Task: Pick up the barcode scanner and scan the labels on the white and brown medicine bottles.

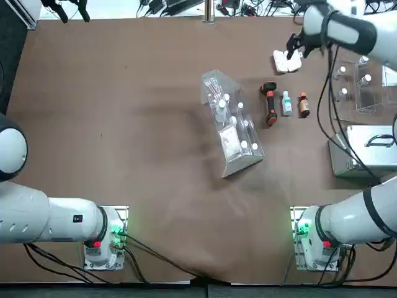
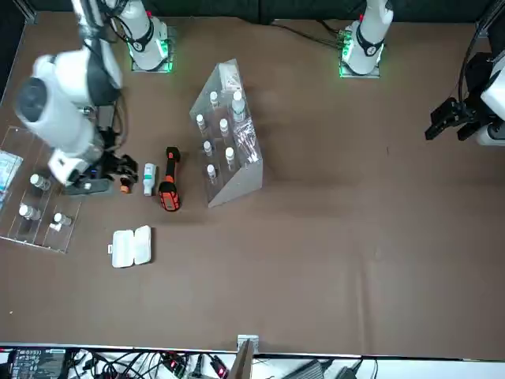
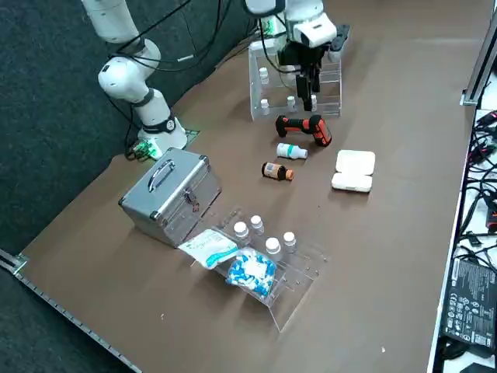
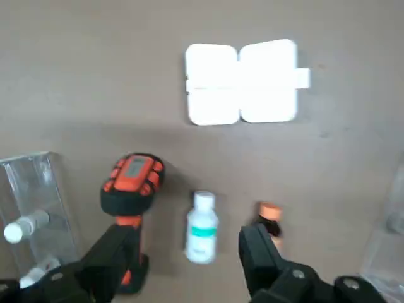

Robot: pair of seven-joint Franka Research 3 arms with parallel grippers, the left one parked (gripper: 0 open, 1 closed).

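Note:
The black barcode scanner [image 1: 270, 103] with orange trim lies on the brown table, beside the slanted clear rack. Next to it lie the white bottle [image 1: 286, 103] with a teal band and the amber-brown bottle [image 1: 304, 105]. My right gripper [image 1: 294, 45] hangs open, raised above this row. In the wrist view its fingers [image 4: 117, 252] stand wide apart, with the white bottle [image 4: 202, 227] seen between them, the scanner [image 4: 130, 189] to one side and the brown bottle [image 4: 268, 218] to the other. From the front, the gripper [image 2: 118, 166] partly covers the brown bottle [image 2: 125, 185].
A white two-part case [image 1: 286, 61] lies just beyond the bottles. A slanted clear rack [image 1: 229, 127] of white-capped vials stands mid-table. A metal case [image 1: 363, 152] and a clear tray [image 1: 363, 84] with vials sit at the right edge.

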